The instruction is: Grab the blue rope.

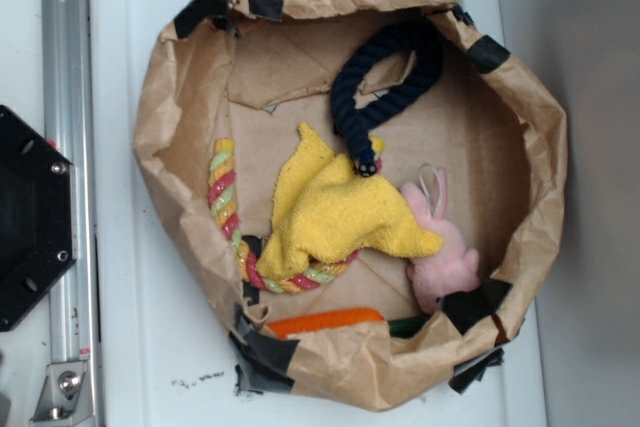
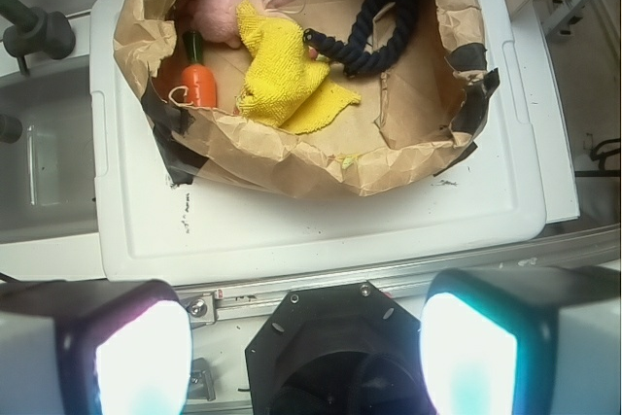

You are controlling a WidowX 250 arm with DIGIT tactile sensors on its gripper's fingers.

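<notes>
Hand (image 2: 306, 337): one, seen only in the wrist view as two pale fingers (image 2: 466, 357) at the bottom edge, spread wide apart with nothing between them; released. It hangs high and well apart from the contents, above the black mount (image 2: 321, 357) and rail, presumably placed to survey before descending.

Paper bag (image 1: 540, 107): one, brown, rolled down into a low open basin and patched with black tape, likely so the contents can be reached from above. Rests on the white table (image 1: 130, 347).

Blue rope (image 1: 385, 82): one, dark navy, bent in a U-shaped loop at the far side of the bag floor. Its black-capped end (image 1: 367, 164) lies on the edge of the yellow cloth (image 1: 335, 212); the loop itself lies uncovered, the best place to grip.

Yellow cloth: one, crumpled at centre, lying over part of the multicoloured rope (image 1: 225, 192).

Multicoloured rope: one, red, yellow and green, curving along the bag wall.

Pink plush rabbit (image 1: 440, 247): one, beside the cloth.

Toy carrot (image 1: 325, 322): one, orange, tucked under the bag rim.
</notes>
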